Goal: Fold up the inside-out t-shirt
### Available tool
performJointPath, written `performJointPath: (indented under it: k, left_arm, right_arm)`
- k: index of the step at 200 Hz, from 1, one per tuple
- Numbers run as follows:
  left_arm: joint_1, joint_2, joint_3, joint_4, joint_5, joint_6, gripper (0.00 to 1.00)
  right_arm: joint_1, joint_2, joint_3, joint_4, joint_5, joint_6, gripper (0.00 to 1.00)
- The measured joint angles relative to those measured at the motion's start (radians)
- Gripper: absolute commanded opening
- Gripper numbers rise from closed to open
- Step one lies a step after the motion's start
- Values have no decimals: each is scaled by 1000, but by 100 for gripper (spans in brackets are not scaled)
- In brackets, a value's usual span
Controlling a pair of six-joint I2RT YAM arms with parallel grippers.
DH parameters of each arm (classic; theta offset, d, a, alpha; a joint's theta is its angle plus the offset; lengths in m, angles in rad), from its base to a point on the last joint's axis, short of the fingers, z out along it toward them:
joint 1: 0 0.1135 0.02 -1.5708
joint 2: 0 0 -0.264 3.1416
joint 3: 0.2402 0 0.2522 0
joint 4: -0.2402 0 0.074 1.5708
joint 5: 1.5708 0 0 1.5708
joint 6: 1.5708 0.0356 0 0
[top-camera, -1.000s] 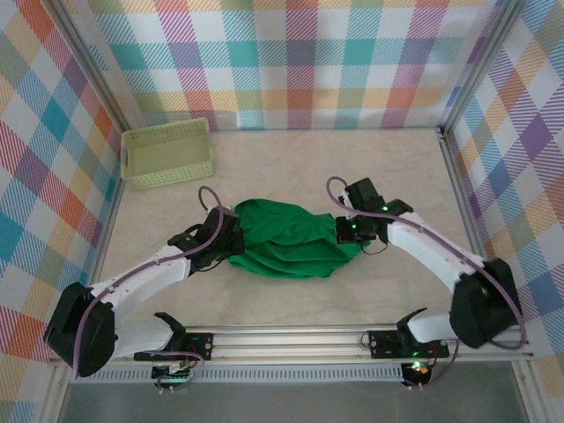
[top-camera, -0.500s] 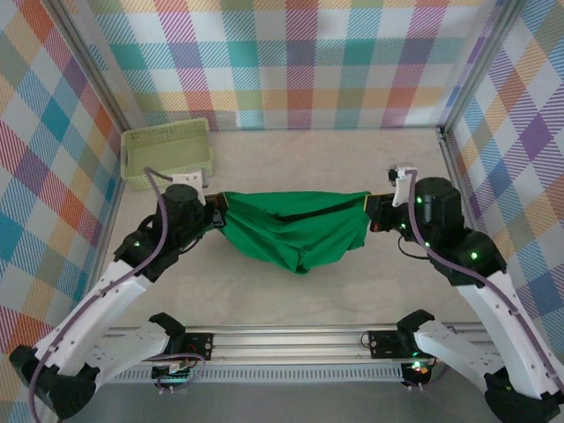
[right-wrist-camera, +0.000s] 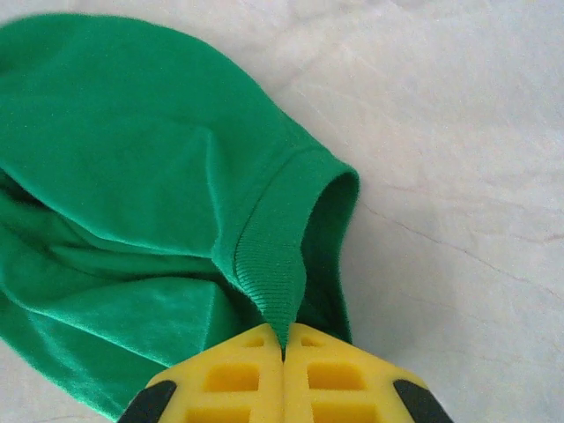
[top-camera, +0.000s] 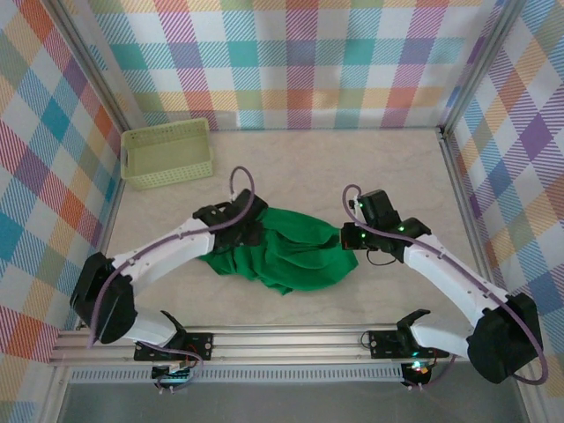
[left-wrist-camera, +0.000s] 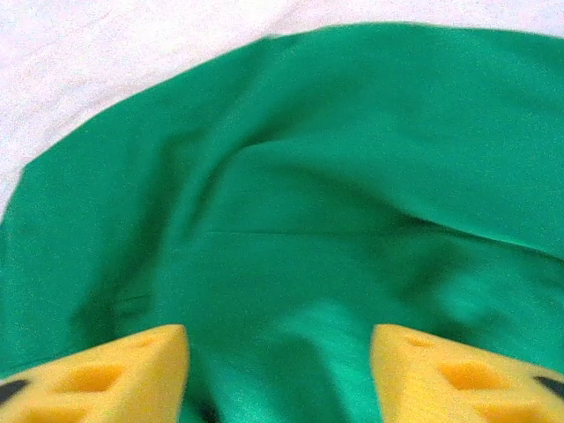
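As it lies bunched, t-shirt (top-camera: pixel 291 256): soft, limp (likely light); grip the ribbed hem (right-wrist-camera: pixel 269 264).
Left hand (left-wrist-camera: pixel 278 357): wide above t-shirt.
Right hand (right-wrist-camera: pixel 284 345): pinching that hem.

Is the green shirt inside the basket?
No, the t-shirt lies crumpled on the table, well apart from the basket at the far left.

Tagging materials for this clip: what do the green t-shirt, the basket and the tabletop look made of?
The t-shirt: soft matte knit fabric, judging by wrinkles and its ribbed hem. The basket: pale yellow-green plastic, likely, given the moulded lattice walls. The tabletop: smooth, marble-patterned surface with faint veins; actual material unclear.
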Motion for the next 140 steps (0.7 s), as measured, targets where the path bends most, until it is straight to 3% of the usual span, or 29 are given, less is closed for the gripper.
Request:
performJointPath:
  k: [25,87,100,114,140]
  left_arm:
    - [-103,-50,20,50,31,13,70]
    - [-106,174,64,93,59,-95,58]
    - [-106,200,64,94,60,-121,49]
    - [-105,219,64,95,60,-139,42]
    - [-103,237,62,108,58,-173,23]
  right_arm:
    - [0,-34,2,32,-21,0,0]
    - [0,-83,-15,64,-50,18,0]
    - [0,-84,-27,66,-49,19,0]
    - [0,-84,-44,65,-48,18,7]
    - [0,-84,-56,54,-16,14,39]
